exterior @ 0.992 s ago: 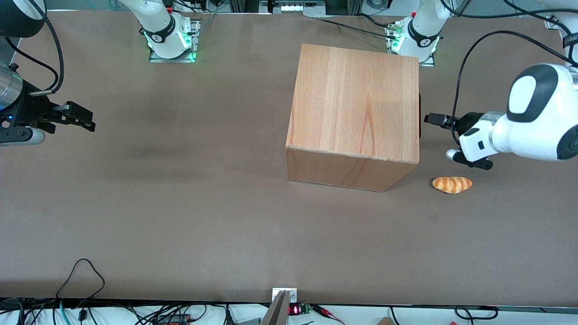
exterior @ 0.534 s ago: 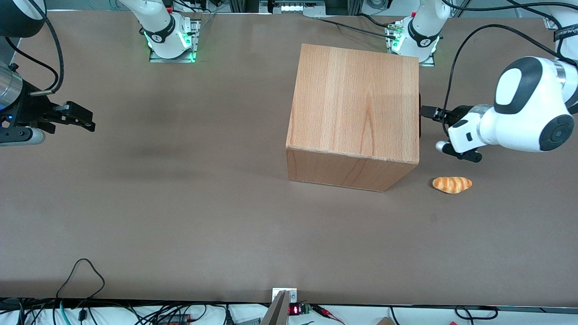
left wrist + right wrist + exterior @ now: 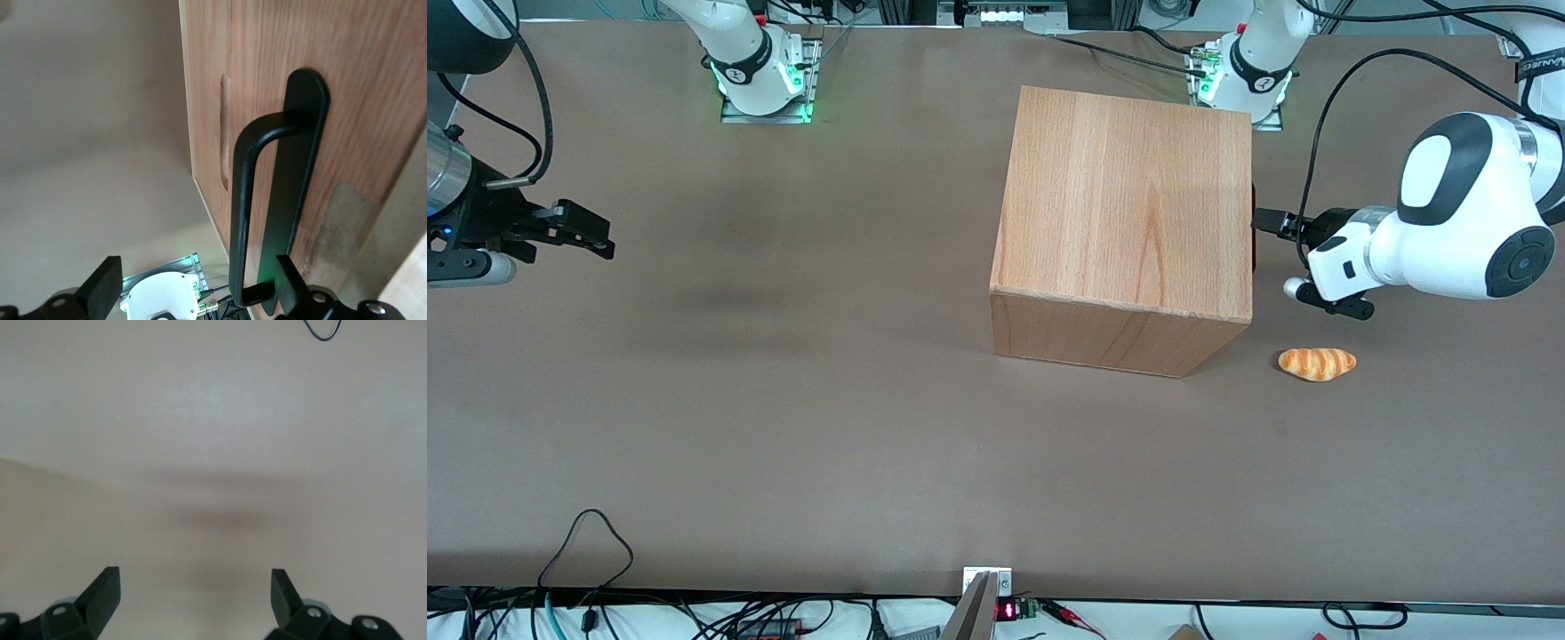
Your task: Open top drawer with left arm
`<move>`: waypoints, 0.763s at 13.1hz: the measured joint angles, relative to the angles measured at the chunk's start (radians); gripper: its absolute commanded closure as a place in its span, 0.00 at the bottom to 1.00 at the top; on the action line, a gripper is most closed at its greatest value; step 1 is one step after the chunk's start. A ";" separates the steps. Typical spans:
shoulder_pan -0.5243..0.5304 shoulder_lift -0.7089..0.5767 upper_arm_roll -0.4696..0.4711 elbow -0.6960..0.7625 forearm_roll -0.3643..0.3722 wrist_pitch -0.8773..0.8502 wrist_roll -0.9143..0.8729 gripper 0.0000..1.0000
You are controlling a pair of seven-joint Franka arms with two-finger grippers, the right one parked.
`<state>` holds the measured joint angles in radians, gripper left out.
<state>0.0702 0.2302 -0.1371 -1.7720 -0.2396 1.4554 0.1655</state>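
Observation:
The top drawer's pale wood front panel (image 3: 373, 100) faces the working arm's end of the table and sits flush with the wooden cabinet (image 3: 1129, 204). Its slim black bar handle (image 3: 241, 200) stands off the panel; from the front camera only a thin dark edge of the handle (image 3: 1254, 233) shows beside the cabinet. The left arm (image 3: 1458, 218) reaches in level toward it. My left gripper (image 3: 197, 270) is open, and the handle bar runs between its fingers, close to one finger (image 3: 291, 280) and far from the other. In the front view the gripper (image 3: 1269, 222) is right at the handle.
A small orange bread roll (image 3: 1317, 364) lies on the brown table, nearer the front camera than the gripper. The working arm's base (image 3: 1249, 71) stands beside the cabinet's corner farthest from the camera. A black cable (image 3: 1325, 151) loops above the wrist.
The left arm moved in toward the cabinet, bringing its gripper from a short gap away up to the handle. In the last half second it barely shifted.

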 measured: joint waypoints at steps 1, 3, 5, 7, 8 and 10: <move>0.002 0.003 0.001 -0.004 0.000 0.007 0.000 0.00; 0.003 0.012 0.001 -0.010 0.000 0.020 0.000 0.00; 0.007 0.018 0.002 -0.010 0.000 0.023 0.000 0.00; 0.009 0.020 0.003 -0.010 0.000 0.023 0.000 0.00; 0.009 0.022 0.003 -0.010 0.000 0.025 0.000 0.00; 0.009 0.031 0.002 -0.010 0.000 0.031 0.000 0.00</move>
<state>0.0794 0.2608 -0.1350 -1.7824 -0.2399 1.4866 0.1655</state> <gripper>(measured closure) 0.000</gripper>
